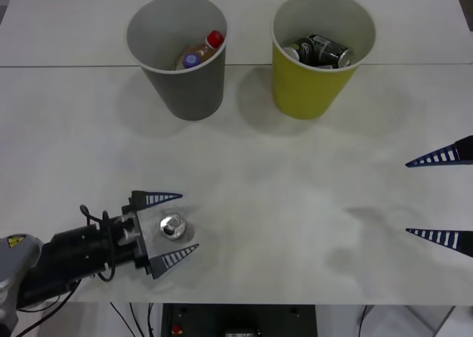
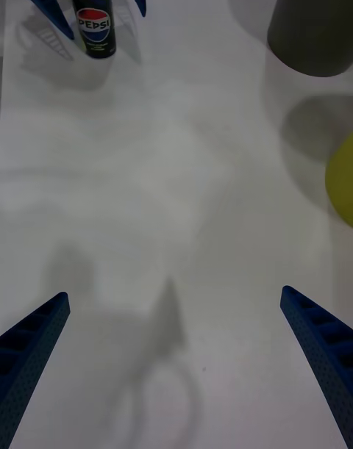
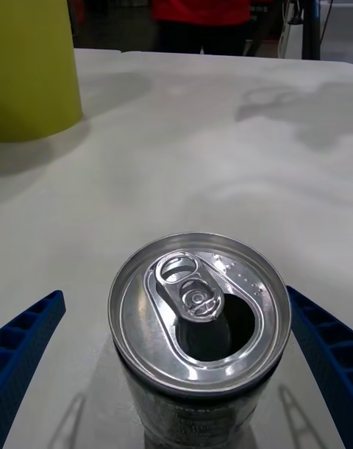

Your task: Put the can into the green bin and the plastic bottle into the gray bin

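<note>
The can (image 2: 95, 19) is black with a shiny silver top and a round red, white and blue logo below a yellow-green patch. The green bin (image 1: 319, 52) is yellow-green outside, whitish inside. The gray bin (image 1: 181, 56) is dark gray with a pale inside. Both claws have blue ribbed fingers (image 1: 159, 199). The tabletop (image 1: 281, 204) is white.

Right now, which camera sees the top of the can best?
The left wrist view: the can is close up, its open silver top plain. The front view shows it small, between the left gripper's open fingers. The right wrist view shows mostly its side with the logo.
</note>
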Robot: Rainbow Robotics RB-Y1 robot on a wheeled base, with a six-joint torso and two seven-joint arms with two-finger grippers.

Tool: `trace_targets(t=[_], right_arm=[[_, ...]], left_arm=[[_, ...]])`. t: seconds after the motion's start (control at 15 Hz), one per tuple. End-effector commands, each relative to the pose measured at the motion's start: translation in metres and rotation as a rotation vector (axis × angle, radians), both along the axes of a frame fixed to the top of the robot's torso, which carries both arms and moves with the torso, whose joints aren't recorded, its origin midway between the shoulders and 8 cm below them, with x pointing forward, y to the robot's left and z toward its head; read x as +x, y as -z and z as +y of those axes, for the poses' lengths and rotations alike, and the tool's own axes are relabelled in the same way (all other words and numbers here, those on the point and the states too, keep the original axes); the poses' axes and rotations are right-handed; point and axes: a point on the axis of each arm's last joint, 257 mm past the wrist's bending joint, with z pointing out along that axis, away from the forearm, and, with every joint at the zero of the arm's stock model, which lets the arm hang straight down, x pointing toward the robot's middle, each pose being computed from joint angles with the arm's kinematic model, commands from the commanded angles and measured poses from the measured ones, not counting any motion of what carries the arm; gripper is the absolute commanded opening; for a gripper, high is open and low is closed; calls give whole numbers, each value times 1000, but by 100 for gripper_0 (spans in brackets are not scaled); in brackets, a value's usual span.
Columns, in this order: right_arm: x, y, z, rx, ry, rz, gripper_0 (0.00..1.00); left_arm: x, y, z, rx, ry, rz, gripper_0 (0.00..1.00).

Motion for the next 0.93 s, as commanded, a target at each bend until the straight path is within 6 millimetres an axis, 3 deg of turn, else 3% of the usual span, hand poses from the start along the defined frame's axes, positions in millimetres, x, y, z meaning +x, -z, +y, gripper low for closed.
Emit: trace_targets(t=[0.07,0.13,0.2,0.27,0.33,0.93], right_arm=[[0,0,0,0,0,0,100],[0,0,0,0,0,0,100],[0,0,0,0,0,0,100],[0,0,0,0,0,0,100],[0,0,0,0,0,0,100],[0,0,0,0,0,0,100]], left_arm=[[0,1,-1,2,0,3,100],[1,0,-2,1,1,2,90],[1,1,-1,1,-2,7,41],[1,1,-1,1,-2,7,6],[0,2,-1,1,-1,7,0],[4,0,4,25,6,3,0]])
